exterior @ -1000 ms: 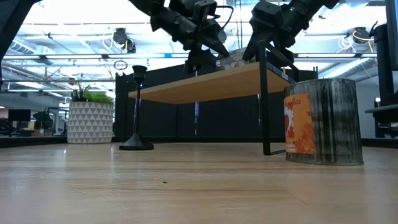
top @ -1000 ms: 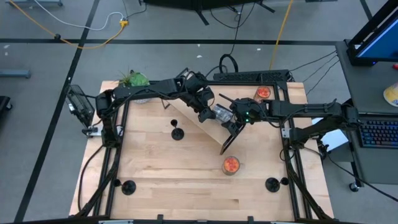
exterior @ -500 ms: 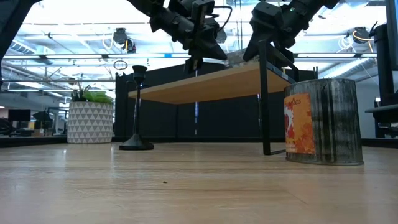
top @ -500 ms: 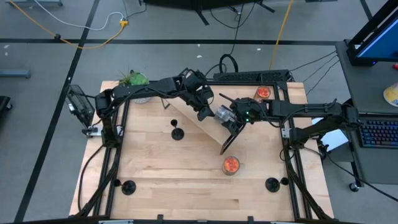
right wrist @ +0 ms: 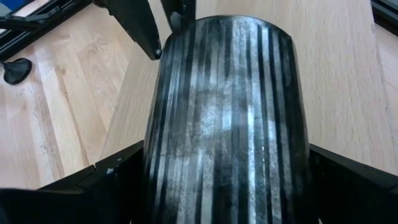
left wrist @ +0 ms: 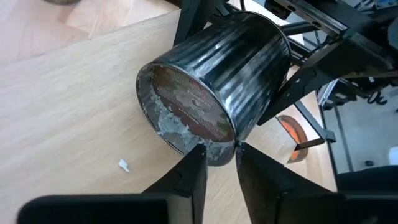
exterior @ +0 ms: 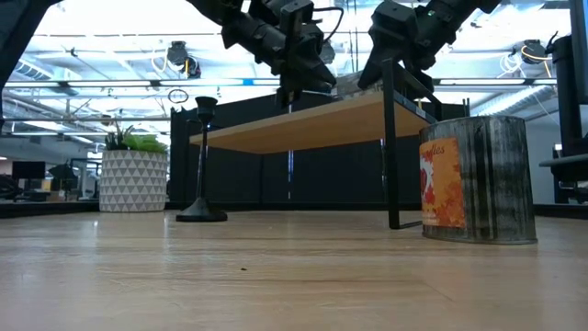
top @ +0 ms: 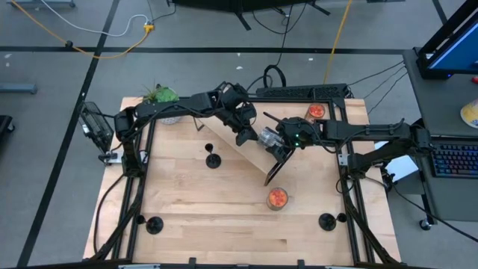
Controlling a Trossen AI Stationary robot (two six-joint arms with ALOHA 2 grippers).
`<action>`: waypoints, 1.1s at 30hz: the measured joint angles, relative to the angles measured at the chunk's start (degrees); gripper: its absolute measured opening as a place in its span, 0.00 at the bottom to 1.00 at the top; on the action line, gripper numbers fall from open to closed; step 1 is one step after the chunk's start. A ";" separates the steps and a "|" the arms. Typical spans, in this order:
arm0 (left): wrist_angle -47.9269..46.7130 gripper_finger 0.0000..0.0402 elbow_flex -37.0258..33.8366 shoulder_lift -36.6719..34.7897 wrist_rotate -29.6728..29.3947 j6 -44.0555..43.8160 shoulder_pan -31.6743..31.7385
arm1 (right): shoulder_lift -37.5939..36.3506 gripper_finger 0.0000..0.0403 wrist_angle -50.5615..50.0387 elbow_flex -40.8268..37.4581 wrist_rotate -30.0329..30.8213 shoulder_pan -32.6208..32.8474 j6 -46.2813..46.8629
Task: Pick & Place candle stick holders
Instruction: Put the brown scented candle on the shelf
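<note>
A ribbed silver tin point(left wrist: 217, 81) lies on its side over a raised wooden shelf point(top: 224, 136), with my right gripper point(right wrist: 227, 177) shut on it. Its closed base, with a partly scraped-off label, faces my left gripper point(left wrist: 219, 152). That gripper's fingers stand a narrow gap apart at the base's lower rim, and I cannot tell whether they touch it. One black candle stick holder point(top: 213, 158) stands on its round base left of the shelf. Two more point(top: 154, 224) point(top: 326, 221) stand near the table's front corners. My right gripper pinches the tin's ribbed side wall point(right wrist: 155, 174) between its two wide-spread fingers point(right wrist: 115, 180), one on each side, toward the end away from the base. The fingers slant down from the table's right side. The tin lies tilted on its side; whether its lower rim rests on the shelf I cannot tell.
An upright candle tin with an orange label point(top: 278, 198) stands near the shelf's black leg point(exterior: 393, 156). Another tin point(top: 316, 112) stands at the far right. A potted plant point(top: 160, 96) is in the far left corner. Bare wood lies between the front corners.
My left gripper has rolled slightly about its own line at the tin's base. The right gripper and the tin have kept still.
</note>
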 joint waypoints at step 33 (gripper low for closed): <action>2.40 0.03 -0.11 1.05 7.19 4.07 0.19 | 3.74 0.93 3.43 -0.08 -0.04 0.02 1.48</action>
